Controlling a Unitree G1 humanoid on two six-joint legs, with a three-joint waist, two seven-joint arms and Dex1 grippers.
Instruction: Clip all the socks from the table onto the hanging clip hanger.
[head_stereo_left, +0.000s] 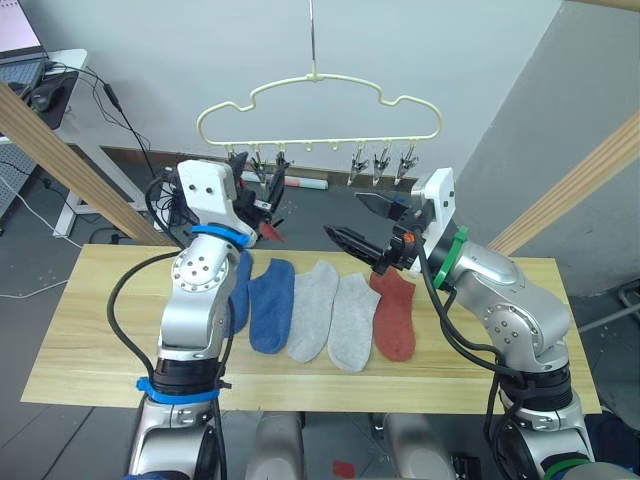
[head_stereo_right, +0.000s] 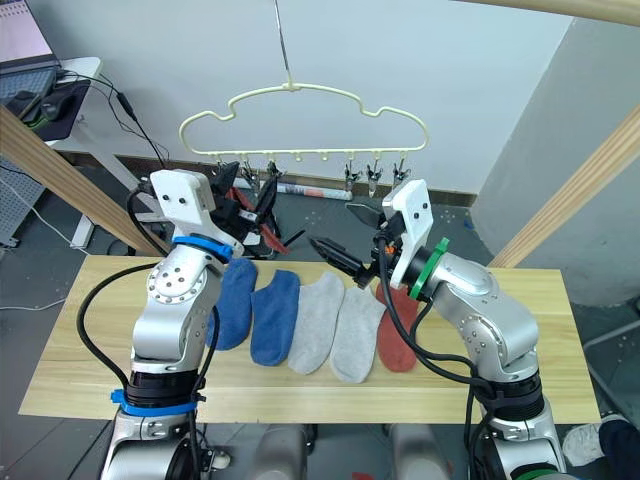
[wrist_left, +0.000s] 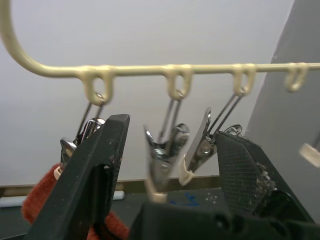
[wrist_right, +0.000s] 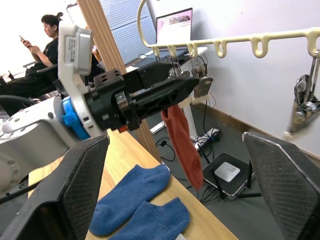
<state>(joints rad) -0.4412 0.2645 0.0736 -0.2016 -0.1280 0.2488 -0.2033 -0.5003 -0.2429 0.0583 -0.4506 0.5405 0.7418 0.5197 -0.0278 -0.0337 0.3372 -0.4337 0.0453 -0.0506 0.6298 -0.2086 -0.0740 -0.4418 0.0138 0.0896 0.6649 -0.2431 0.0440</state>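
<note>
Five soft knit socks (head_stereo_left: 330, 310) lie on pale wooden table (head_stereo_left: 90, 340). Left gripper (wrist_left: 165, 165), fingers spread, brackets cream wire clip hanger's (head_stereo_left: 320, 105) metal clips beside hung rust-red sock (wrist_right: 182, 145); right gripper (head_stereo_left: 360, 225) hovers wide open.

Head stereo pair looking down, wrist cameras close, all sharing clip hanger (head_stereo_left: 320, 112)
</note>
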